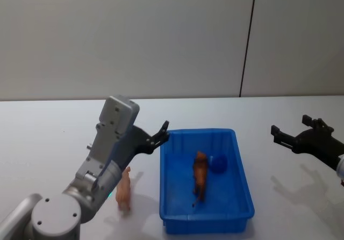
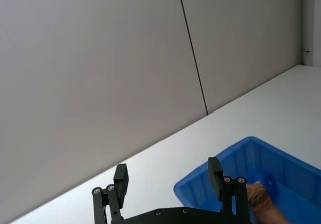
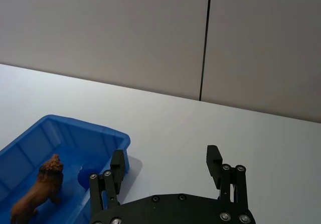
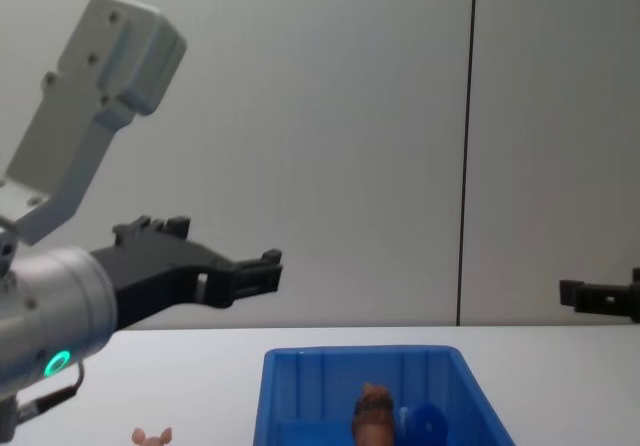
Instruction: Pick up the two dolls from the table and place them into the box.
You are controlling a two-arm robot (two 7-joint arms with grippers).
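One of the two dolls is already inside the box point(image 1: 207, 217). The brown doll point(image 1: 200, 175) stands on its legs near the middle of the floor, lined up with the box's long side; in the right wrist view I can make out its maned head point(image 3: 50, 166). A blue object point(image 1: 217, 164) sits just beside it on my right, a little closer to the far wall. I cannot tell whether the two touch. From the chest view they show side by side above the near rim, the brown doll point(image 4: 373, 411) left of the blue object point(image 4: 425, 424).

On the table point(image 1: 54, 138), left of the box and near its front end, stands the other doll, a small pinkish-tan toy animal point(image 1: 124, 191), partly covered by my left forearm.

The left gripper point(image 1: 163, 134) hangs in the air at the box's far left corner. The chest view puts it well above the tabletop point(image 4: 262, 271). Its jaws are spread and hold nothing, and the left wrist view shows the two fingers point(image 2: 121, 176) wide apart with bare tabletop between them.

The right gripper point(image 1: 290, 126) hovers well apart from the box on its right side, raised off the table. Its jaws are likewise released and empty, with the fingers point(image 3: 214, 156) parted.
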